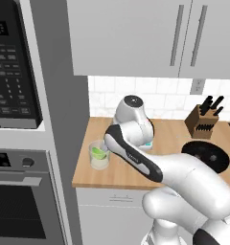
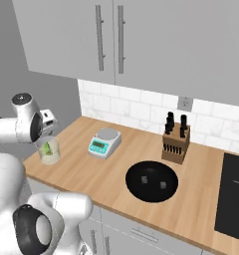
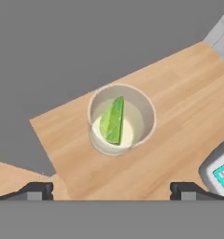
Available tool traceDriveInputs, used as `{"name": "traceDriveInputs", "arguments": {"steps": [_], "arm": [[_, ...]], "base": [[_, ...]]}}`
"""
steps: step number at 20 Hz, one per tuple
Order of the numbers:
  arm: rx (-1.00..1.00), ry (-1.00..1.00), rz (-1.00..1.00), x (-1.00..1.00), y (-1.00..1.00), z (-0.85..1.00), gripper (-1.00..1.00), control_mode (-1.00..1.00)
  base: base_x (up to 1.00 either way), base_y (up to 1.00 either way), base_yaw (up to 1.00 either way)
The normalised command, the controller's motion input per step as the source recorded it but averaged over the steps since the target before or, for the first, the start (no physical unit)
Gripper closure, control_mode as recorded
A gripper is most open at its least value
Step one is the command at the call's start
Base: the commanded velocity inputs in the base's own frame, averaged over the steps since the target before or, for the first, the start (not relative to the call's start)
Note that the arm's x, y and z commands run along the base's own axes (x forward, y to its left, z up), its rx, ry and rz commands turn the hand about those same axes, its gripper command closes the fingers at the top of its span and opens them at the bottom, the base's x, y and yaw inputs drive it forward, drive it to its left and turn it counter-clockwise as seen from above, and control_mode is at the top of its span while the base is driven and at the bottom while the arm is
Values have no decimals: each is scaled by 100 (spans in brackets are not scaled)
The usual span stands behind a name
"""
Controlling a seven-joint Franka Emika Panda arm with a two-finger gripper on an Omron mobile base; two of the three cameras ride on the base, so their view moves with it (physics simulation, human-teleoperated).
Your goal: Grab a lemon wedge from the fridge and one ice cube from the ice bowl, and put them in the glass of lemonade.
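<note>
With the lemon wedge (image 3: 114, 120) already lying in the glass of lemonade (image 3: 122, 119), I read the step in hand as getting clear of the glass and going for the ice. The glass stands near the left corner of the wooden counter (image 3: 179, 116), beside the grey wall, and the wedge leans upright in the pale liquid. My gripper (image 3: 112, 190) hangs above it with its fingers spread wide and nothing between them.

To do this well, I would lift straight up first, so neither fingertip clips the rim and tips the drink. Only then would I swing away. The kitchen scale (image 2: 104, 142) sits just to the right of the glass, so a low sideways sweep risks knocking it. I can pick out the ice bowl from here; it is the black bowl on the counter to the right of the scale, so I would reach for it there.
</note>
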Motion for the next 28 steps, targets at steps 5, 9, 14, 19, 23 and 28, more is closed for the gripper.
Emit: {"name": "traceDriveInputs", "arguments": {"steps": [5, 9, 14, 19, 23, 28], "arm": [[-1, 8, -13, -48, -100, 35, -100, -100], [0, 17, -17, -41, -100, 14, -100, -100], [0, 23, -19, -25, -100, 9, -100, -100], [0, 29, -24, -10, -100, 7, -100, -100], [0, 31, -31, 0, -100, 0, -100, -100], [0, 10, -38, 0, -96, -33, -100, -100]], "base": [[0, 0, 0], [0, 0, 0], [0, 0, 0], [0, 0, 0], [0, 0, 0], [0, 0, 0]]}}
